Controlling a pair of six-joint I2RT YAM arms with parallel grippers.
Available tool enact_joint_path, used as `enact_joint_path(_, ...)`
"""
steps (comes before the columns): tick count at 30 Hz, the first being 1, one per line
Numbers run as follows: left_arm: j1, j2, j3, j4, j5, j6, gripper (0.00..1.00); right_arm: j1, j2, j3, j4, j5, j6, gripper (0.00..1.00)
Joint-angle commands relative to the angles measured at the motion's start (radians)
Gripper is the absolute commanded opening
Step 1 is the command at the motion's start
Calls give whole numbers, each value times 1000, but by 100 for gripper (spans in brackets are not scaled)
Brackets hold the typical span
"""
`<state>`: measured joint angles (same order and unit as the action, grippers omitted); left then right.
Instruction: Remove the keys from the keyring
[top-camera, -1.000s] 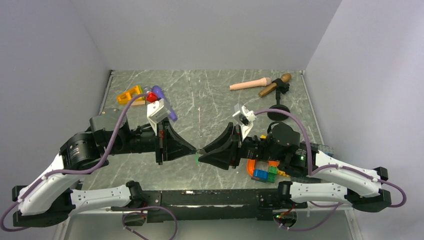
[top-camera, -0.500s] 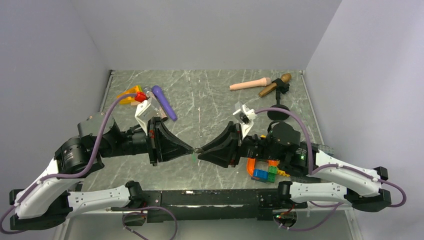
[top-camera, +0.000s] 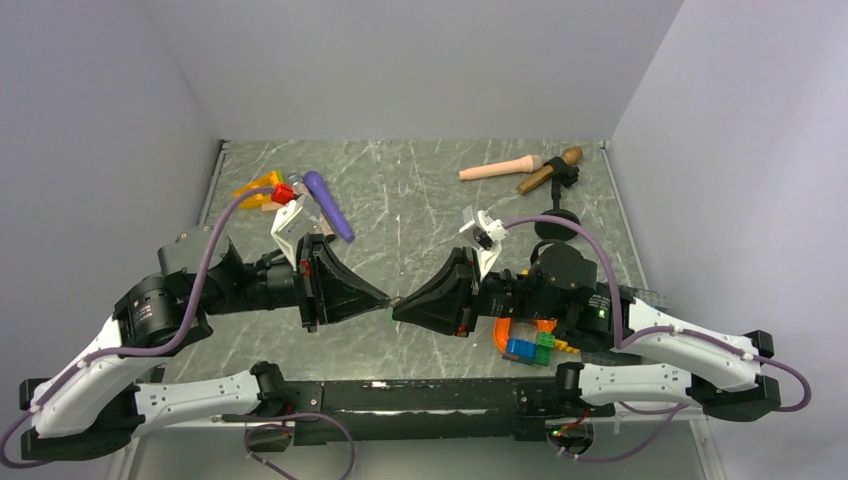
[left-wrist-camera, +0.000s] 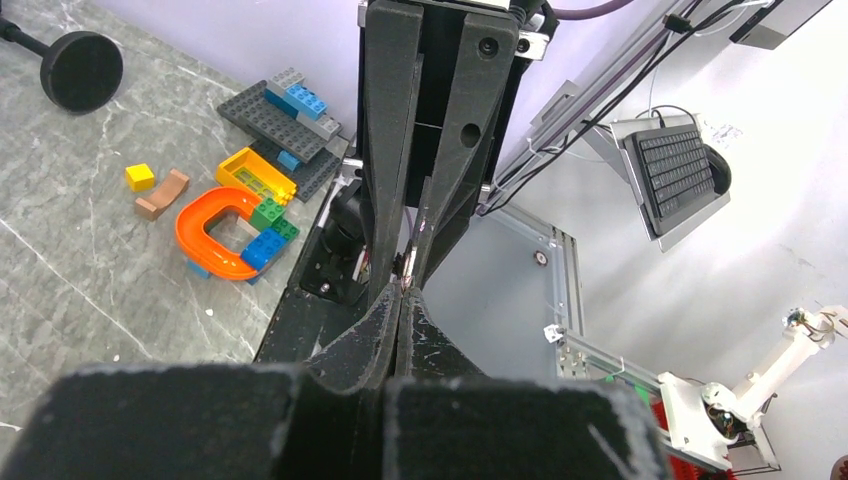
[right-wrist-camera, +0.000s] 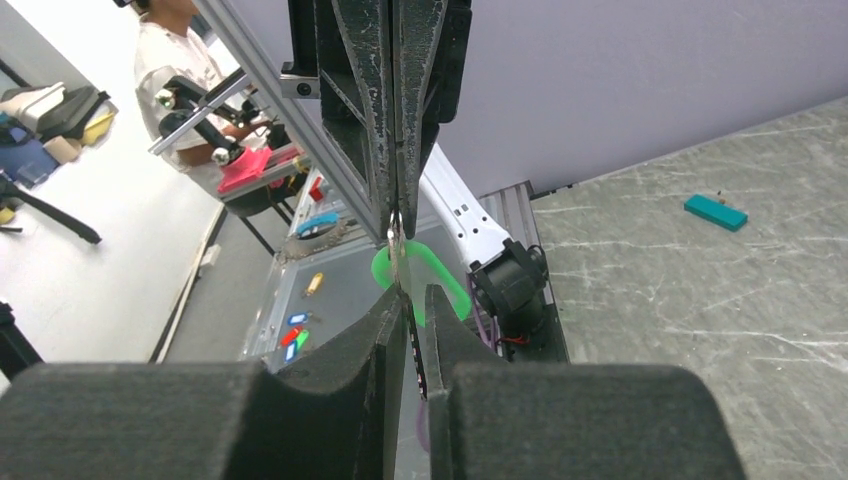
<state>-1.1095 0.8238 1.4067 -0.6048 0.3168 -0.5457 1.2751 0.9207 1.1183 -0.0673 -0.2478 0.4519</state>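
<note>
My two grippers meet tip to tip above the table's middle front. My left gripper (top-camera: 386, 299) is shut on the small metal keyring (right-wrist-camera: 394, 228); from its own wrist view (left-wrist-camera: 400, 297) its jaws are pressed together. The bright green key (right-wrist-camera: 432, 273) hangs from the ring and shows faintly in the top view (top-camera: 390, 316). My right gripper (top-camera: 396, 305) is nearly closed, with a narrow gap, on a thin metal key. The teal block (right-wrist-camera: 715, 212) lies loose on the marble table.
Coloured blocks with an orange arch (top-camera: 520, 330) sit under my right arm, also in the left wrist view (left-wrist-camera: 215, 225) next to a grey baseplate (left-wrist-camera: 285, 125). A purple tool (top-camera: 328, 205), a pink handle (top-camera: 500, 168), a microphone (top-camera: 550, 170) and its round stand base (top-camera: 556, 222) lie farther back.
My left arm pulled back to the left and turned its wrist. My right gripper followed, so the meeting point of the tips shifted slightly left. My left grip is unchanged; my right gripper closed further.
</note>
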Motion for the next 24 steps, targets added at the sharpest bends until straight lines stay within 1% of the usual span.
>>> enact_joint_path(1, -1, -12, -17, 57, 31, -27, 0, 0, -10, 37, 54, -12, -4, 15)
enact_joint_path(4, -1, -17, -30, 68, 36, -32, 0, 1, -6, 41, 61, -25, -1, 20)
enact_joint_path(9, -1, -15, -35, 71, 45, -37, 0, 2, 6, 56, 63, -40, 0, 23)
enact_joint_path(11, -1, -16, -35, 74, 47, -39, 0, 1, 9, 59, 63, -42, -2, 18)
enact_joint_path(14, -2, -20, -38, 83, 52, -46, 0, 1, 10, 55, 63, -45, -2, 5)
enact_joint_path(16, -1, -23, -42, 94, 58, -54, 0, 0, 8, 51, 63, -48, 0, 0)
enact_joint_path(24, -1, -47, -84, 171, 62, -127, 0, 2, -1, 40, 107, -60, 13, 0)
